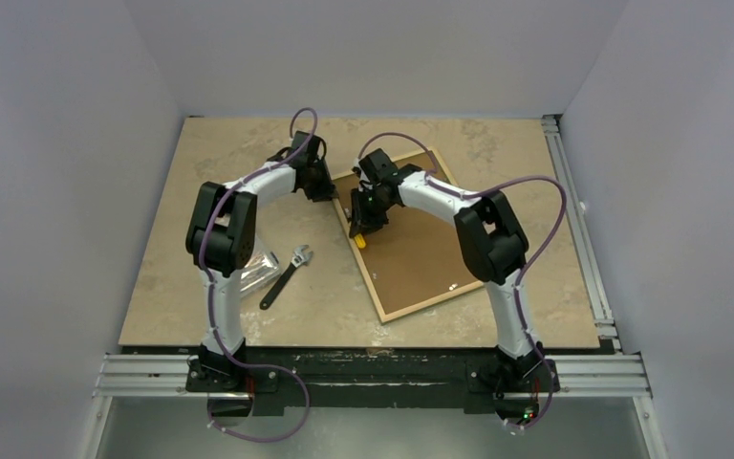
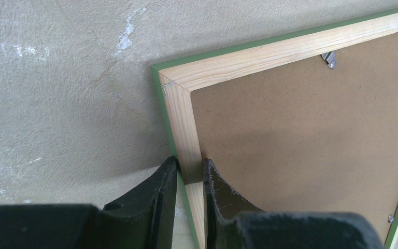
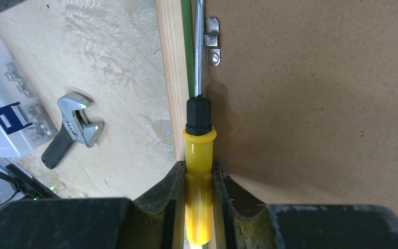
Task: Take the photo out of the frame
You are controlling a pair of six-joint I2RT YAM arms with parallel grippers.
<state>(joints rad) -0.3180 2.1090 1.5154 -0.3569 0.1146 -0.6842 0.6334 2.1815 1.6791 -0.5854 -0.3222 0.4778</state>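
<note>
Left gripper [image 2: 189,167] pinches the stiff, likely light frame [image 2: 228,63] by its rail, right gripper [image 3: 198,168] clamps a screwdriver [image 3: 199,140] beside a clip [image 3: 213,41]; the hidden photo probably bends easily.

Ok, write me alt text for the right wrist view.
The right fingers clamp a yellow-handled screwdriver, its shaft lying along the frame's pale wood rail beside a metal clip on the brown backing board. An adjustable wrench lies on the table to the left.

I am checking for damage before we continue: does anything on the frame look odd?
Yes: at a corner of the frame, seen by the left wrist, a metal staple sticks out bent, not flat.
</note>
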